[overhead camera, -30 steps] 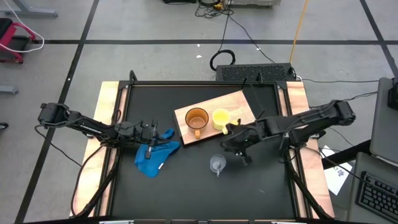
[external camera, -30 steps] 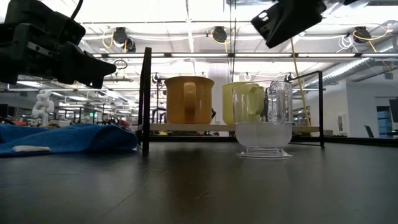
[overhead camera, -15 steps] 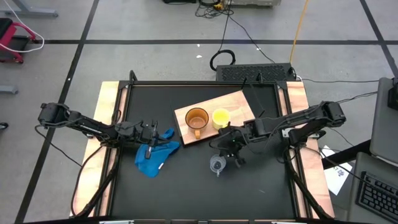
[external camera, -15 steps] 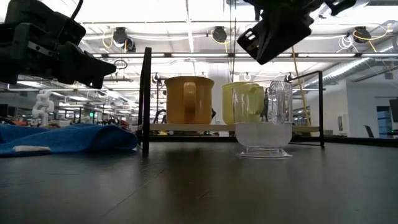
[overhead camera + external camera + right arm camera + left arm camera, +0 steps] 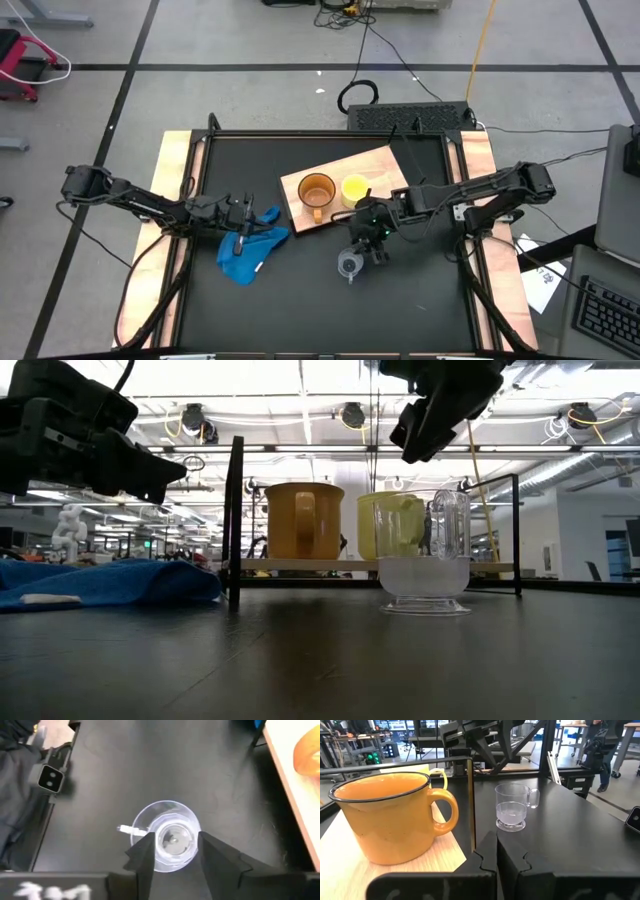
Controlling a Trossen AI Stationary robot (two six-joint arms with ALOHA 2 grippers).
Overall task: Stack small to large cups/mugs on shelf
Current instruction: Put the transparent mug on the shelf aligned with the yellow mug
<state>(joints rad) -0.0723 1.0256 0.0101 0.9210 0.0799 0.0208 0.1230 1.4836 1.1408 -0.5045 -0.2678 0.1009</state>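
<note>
- Step in hand, as I read it: right arm picking up the small clear cup (image 5: 348,265), which stands upright on the black tabletop (image 5: 420,300), off the shelf (image 5: 385,165) and just in front of it.
- Right gripper (image 5: 174,851) sits directly above the cup, looking straight down into it; fingers parted less than the cup's width, still above the rim, nothing held.
- Orange mug (image 5: 316,191) and yellow mug (image 5: 354,189) are both on the shelf, side by side and close together.
- Left gripper (image 5: 243,213) is parked over the blue cloth (image 5: 252,251), jaws shut, nothing held.
- To do it well: come straight down, centred on the cup, so neither finger clips the rim and tips it.
- Cup's handle (image 5: 127,829) sticks out to one side; keep fingers off it and pinch the body instead.
- Clear plastic looks light and thin, so close gently; a hard squeeze could flex it or pop it out.
- Lift clear of the shelf edge before moving toward the mugs.
</note>
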